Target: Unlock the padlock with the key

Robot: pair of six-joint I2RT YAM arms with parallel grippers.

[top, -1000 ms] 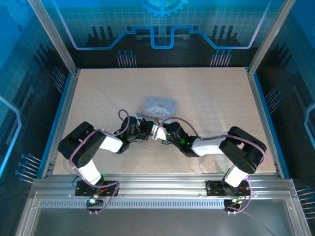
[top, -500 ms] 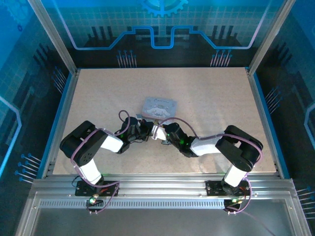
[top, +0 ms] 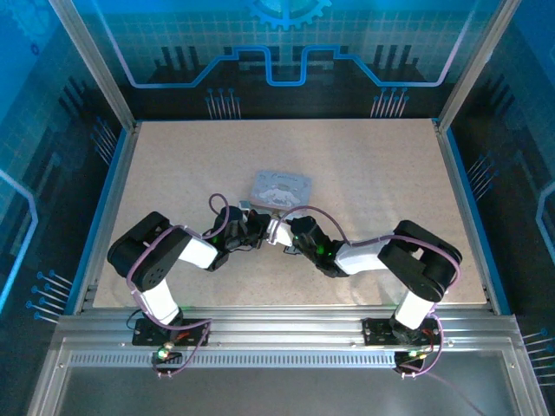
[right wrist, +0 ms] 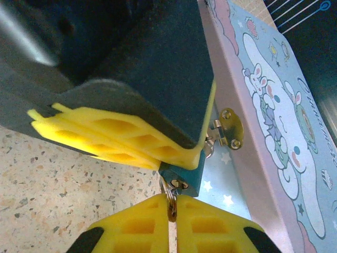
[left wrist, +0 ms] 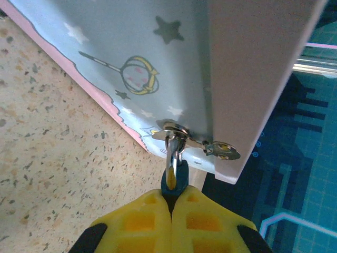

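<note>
My right arm (top: 408,260) has edged slightly left in the past second; the tin (top: 280,186) sits unmoved on the bench (top: 373,165). My left tool (left wrist: 172,197) is clenched on the padlock (left wrist: 174,180), hanging from the tin's hasp (left wrist: 174,129). My right tool (right wrist: 172,211) pinches the key (right wrist: 171,200) under it (tiny, stiff, slippery metal, I judge: grip its head flat, turn gently).

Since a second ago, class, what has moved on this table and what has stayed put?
Very little. From above, the elbow of the left arm crept slightly right and that of the right arm slightly left, both drawing inward. The tin did not move. The tools stayed together at its near edge, the left tool shut on the padlock, the right tool on the key.
</note>
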